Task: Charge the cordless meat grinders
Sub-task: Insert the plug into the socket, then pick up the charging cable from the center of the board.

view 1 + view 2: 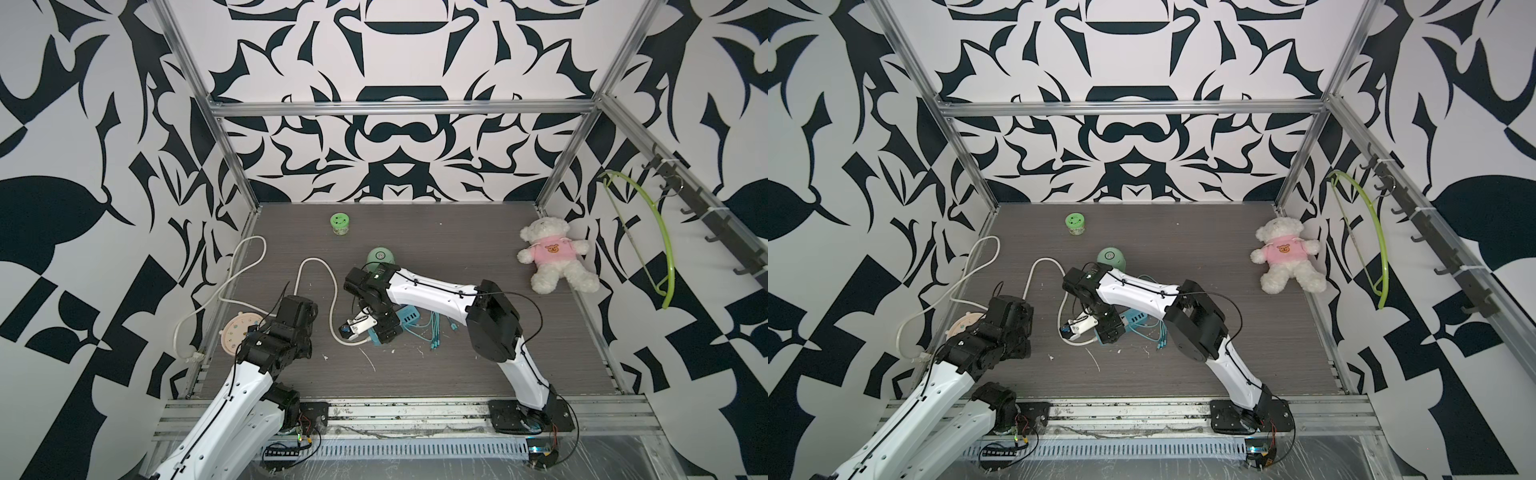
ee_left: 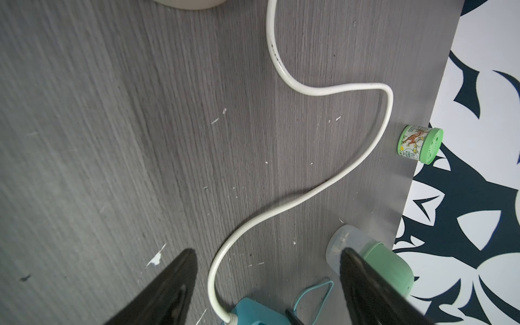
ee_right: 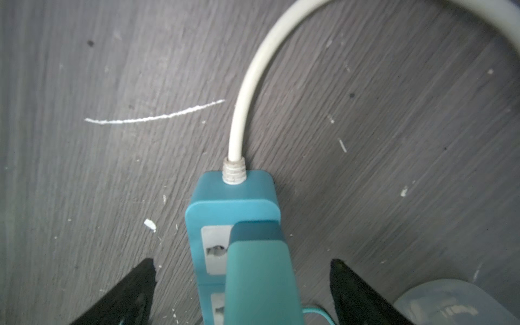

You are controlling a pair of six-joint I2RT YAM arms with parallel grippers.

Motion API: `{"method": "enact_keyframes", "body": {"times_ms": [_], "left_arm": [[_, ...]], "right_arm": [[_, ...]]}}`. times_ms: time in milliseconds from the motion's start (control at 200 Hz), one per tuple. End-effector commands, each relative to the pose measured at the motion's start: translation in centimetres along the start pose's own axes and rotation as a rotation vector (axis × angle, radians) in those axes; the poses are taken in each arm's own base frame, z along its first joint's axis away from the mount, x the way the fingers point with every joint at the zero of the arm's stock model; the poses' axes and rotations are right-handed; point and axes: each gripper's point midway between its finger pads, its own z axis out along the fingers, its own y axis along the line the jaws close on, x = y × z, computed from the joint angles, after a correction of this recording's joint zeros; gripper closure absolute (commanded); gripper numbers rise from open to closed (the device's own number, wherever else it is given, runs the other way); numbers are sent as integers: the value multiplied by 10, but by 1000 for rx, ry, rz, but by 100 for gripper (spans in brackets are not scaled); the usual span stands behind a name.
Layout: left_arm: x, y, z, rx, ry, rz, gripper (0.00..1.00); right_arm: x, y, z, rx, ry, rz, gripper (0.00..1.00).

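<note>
One of the cordless meat grinders (image 1: pixel 380 257) (image 1: pixel 1111 258), a pale mint-green dome, stands mid-table just behind my right arm's wrist. Its clear cup base (image 3: pixel 439 304) shows beside one finger in the right wrist view. My right gripper (image 3: pixel 243 264) hangs open over the teal power strip (image 3: pixel 233 202). A teal plug (image 3: pixel 259 275) stands in the strip between the jaws, and neither finger touches it. My left gripper (image 2: pixel 268 253) is open and empty, above bare table at the left. The grinder (image 2: pixel 385 261) is partly hidden behind one of its fingers.
The strip's white cord (image 1: pixel 320 266) loops across the left of the table. Thin teal cables (image 1: pixel 434 332) lie beside the strip. A green jar (image 1: pixel 340 224) stands at the back, a teddy bear (image 1: pixel 552 253) at the right, and a pink round disc (image 1: pixel 239 332) at the left edge.
</note>
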Motion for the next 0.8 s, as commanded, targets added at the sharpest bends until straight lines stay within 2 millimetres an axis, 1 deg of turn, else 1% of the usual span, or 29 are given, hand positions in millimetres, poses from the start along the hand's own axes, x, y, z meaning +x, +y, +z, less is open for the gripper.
{"method": "enact_keyframes", "body": {"times_ms": [0, 65, 115, 120, 125, 140, 160, 215, 275, 305, 345, 360, 370, 390, 440, 465, 500, 575, 640, 665, 710, 795], "left_arm": [[-8, 0, -6, 0, -37, 36, 16], [-9, -4, -8, 11, -46, 58, 16], [-10, -8, -9, 22, -54, 89, 16], [-11, -8, -9, 24, -55, 92, 16], [-11, -9, -10, 26, -55, 97, 16], [-11, -11, -10, 31, -58, 109, 16], [-11, -14, -10, 40, -58, 127, 16], [-10, -24, -12, 72, -63, 187, 16], [-9, -37, -14, 111, -70, 261, 16], [-7, -44, -15, 136, -72, 299, 16], [-5, -55, -17, 170, -74, 345, 16], [-5, -58, -18, 181, -74, 362, 16], [-4, -60, -18, 188, -75, 369, 16], [-3, -64, -19, 199, -76, 392, 12], [-1, -74, -21, 228, -79, 438, 11], [0, -78, -21, 235, -79, 460, 11], [2, -83, -22, 245, -81, 488, 11], [6, -92, -23, 256, -76, 545, 9], [10, -97, -21, 254, -67, 583, 8], [12, -100, -21, 257, -61, 595, 7], [16, -104, -20, 263, -47, 620, 7], [23, -109, -19, 272, -21, 645, 6]], "right_arm": [[-16, 4, -66, 102, -137, 6, 1], [-24, 7, -90, 151, -224, 51, 1], [-29, 7, -107, 206, -299, 115, 1], [-27, 9, -108, 202, -300, 130, 2], [-29, 6, -110, 221, -315, 128, 2], [-28, 9, -113, 228, -329, 167, 2], [-28, 7, -119, 260, -362, 211, 3], [-26, -3, -133, 368, -461, 382, 5], [-12, -13, -147, 487, -565, 632, 10], [2, -17, -151, 547, -595, 783, 12], [23, -18, -154, 603, -629, 995, 19], [36, -19, -157, 646, -621, 1079, 24], [42, -18, -156, 659, -621, 1140, 26], [57, -15, -155, 689, -615, 1253, 33], [93, -1, -150, 736, -581, 1505, 50], [108, 8, -144, 733, -551, 1599, 55], [126, 20, -134, 709, -513, 1695, 59], [160, 47, -111, 630, -427, 1847, 64], [179, 64, -91, 514, -385, 1907, 64], [185, 68, -85, 469, -377, 1917, 64], [188, 75, -75, 344, -384, 1922, 64], [203, 84, -63, 221, -314, 1911, 56]]}}
